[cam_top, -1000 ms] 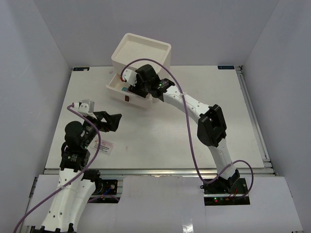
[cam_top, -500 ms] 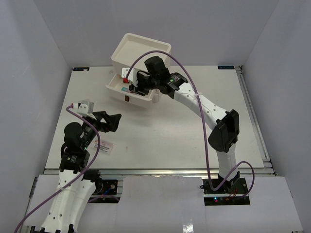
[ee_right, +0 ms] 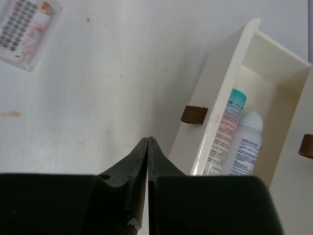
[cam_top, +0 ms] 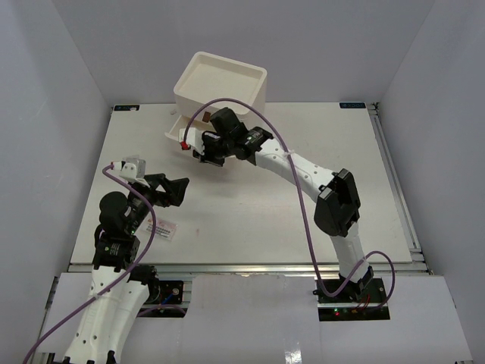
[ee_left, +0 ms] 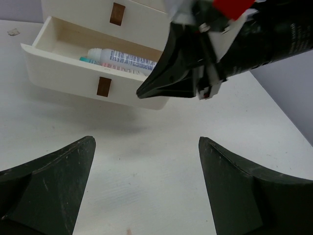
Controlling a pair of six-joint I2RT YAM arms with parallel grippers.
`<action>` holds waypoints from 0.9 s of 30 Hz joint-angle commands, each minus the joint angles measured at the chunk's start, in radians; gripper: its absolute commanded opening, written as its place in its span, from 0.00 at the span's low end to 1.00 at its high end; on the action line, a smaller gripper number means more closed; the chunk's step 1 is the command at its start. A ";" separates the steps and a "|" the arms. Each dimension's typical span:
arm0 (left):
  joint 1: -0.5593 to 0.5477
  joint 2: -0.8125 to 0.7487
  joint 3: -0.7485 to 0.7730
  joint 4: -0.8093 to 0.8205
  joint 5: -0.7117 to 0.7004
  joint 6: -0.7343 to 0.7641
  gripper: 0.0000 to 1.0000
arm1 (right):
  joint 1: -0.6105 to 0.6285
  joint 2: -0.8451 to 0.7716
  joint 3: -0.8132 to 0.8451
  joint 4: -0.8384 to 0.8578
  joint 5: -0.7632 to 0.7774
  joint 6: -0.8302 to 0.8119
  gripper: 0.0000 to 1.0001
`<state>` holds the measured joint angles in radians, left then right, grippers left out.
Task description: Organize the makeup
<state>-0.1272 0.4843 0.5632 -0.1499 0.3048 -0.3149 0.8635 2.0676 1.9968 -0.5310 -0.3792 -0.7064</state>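
Right wrist view: right gripper (ee_right: 148,142) has its fingers pressed together with nothing between them, hovering just in front of the open drawer (ee_right: 217,78). Both tubes are in that drawer, side by side: teal-pink tube (ee_right: 221,132) against the front wall, white tube (ee_right: 247,139) behind it. The flat packet (ee_right: 27,30) lies out on the table (ee_right: 98,73), well apart from the drawer and close to the left arm. Left gripper (cam_top: 173,189) is spread wide, empty, pointing at the drawer. No sponges visible in any view.

My read: the packet is the next item, so don't push the drawer shut yet. It lies flat, so a top pinch will likely skate. Better to open up, come in low on one short edge, and close on the rim. Left arm is nearer; either way keep the two arms from crossing at the drawer mouth. Drop it flat on top of the tubes.
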 commanded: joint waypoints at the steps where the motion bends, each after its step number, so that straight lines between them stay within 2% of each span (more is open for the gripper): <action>1: 0.003 -0.006 0.010 0.006 -0.010 0.004 0.98 | 0.068 0.082 0.020 0.114 0.230 0.096 0.08; 6: 0.003 -0.007 0.015 -0.002 -0.026 0.009 0.98 | 0.091 0.165 0.055 0.188 0.429 0.147 0.08; 13: 0.003 -0.021 0.020 -0.014 -0.062 0.013 0.98 | 0.086 0.232 0.068 0.277 0.630 0.184 0.09; 15: 0.003 -0.019 0.021 -0.013 -0.064 0.013 0.98 | 0.082 0.240 0.068 0.310 0.691 0.186 0.15; 19: 0.003 -0.016 0.019 -0.014 -0.061 0.013 0.98 | 0.061 0.251 0.074 0.362 0.769 0.170 0.34; 22: 0.003 -0.013 0.020 -0.013 -0.058 0.011 0.98 | 0.043 0.254 0.084 0.386 0.781 0.163 0.49; 24: 0.003 -0.012 0.020 -0.013 -0.057 0.013 0.98 | 0.036 0.258 0.092 0.397 0.787 0.155 0.55; 25: 0.003 -0.009 0.020 -0.013 -0.056 0.013 0.98 | 0.033 0.259 0.095 0.400 0.787 0.154 0.62; 27: 0.003 -0.007 0.020 -0.013 -0.055 0.013 0.98 | 0.029 0.262 0.101 0.398 0.775 0.153 0.65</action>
<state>-0.1272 0.4740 0.5636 -0.1580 0.2535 -0.3111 0.9558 2.3142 2.0308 -0.2553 0.2816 -0.5272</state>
